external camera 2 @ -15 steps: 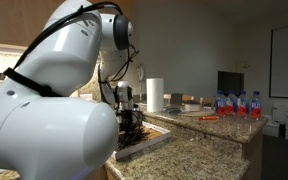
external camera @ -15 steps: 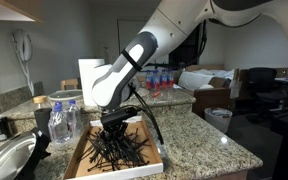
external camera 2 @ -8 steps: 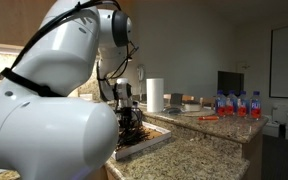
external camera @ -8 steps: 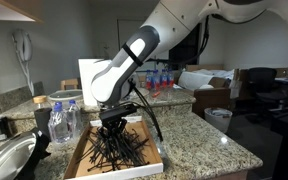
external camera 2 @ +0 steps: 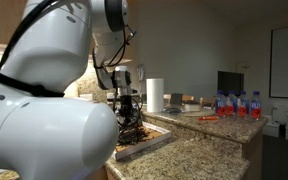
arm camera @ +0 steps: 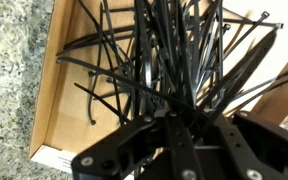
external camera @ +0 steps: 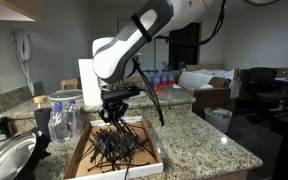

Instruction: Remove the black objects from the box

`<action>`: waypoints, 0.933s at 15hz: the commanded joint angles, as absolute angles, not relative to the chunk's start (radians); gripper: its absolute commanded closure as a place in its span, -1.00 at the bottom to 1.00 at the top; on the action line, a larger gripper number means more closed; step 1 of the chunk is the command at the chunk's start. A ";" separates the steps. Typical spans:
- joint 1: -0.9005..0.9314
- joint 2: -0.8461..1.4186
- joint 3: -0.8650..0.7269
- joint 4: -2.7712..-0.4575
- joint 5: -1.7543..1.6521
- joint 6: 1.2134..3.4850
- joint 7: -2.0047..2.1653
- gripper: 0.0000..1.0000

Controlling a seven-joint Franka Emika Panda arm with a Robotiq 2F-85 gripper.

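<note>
A Franka arm's gripper (external camera: 114, 112) hangs directly above the cardboard box (external camera: 76, 162) on a granite counter (external camera: 204, 140). It is pinched narrow on 1 bundle of black cable ties (external camera: 115, 135). The ties fan straight down from the jaws, and their tips appear to reach the loose pile in the box. Clearing them likely means lifting higher before moving sideways.

Granite countertop (external camera: 199, 140): carries clear water bottles (external camera: 64, 120) beside a metal basin (external camera: 9, 152). Wall phone (external camera: 22, 50): at rear. Paper towel roll (external camera 2: 155, 95): upright, well apart from labelled bottles (external camera 2: 234, 103).
</note>
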State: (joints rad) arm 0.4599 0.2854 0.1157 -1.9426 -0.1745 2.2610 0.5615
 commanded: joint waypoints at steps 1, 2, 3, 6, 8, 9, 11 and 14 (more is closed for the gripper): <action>0.417 0.215 0.137 -1.976 -0.202 2.248 0.515 0.85; 0.406 0.217 0.138 -1.962 -0.198 2.249 0.497 0.85; 0.397 0.220 0.139 -1.952 -0.194 2.252 0.480 0.85; 0.369 0.237 0.134 -1.918 -0.198 2.251 0.437 0.85; 0.350 0.231 0.134 -1.912 -0.188 2.254 0.405 0.85; 0.340 0.224 0.136 -1.912 -0.177 2.256 0.385 0.85; 0.321 0.194 0.143 -1.927 -0.153 2.265 0.347 0.85; 0.303 0.147 0.148 -1.937 -0.142 2.262 0.310 0.85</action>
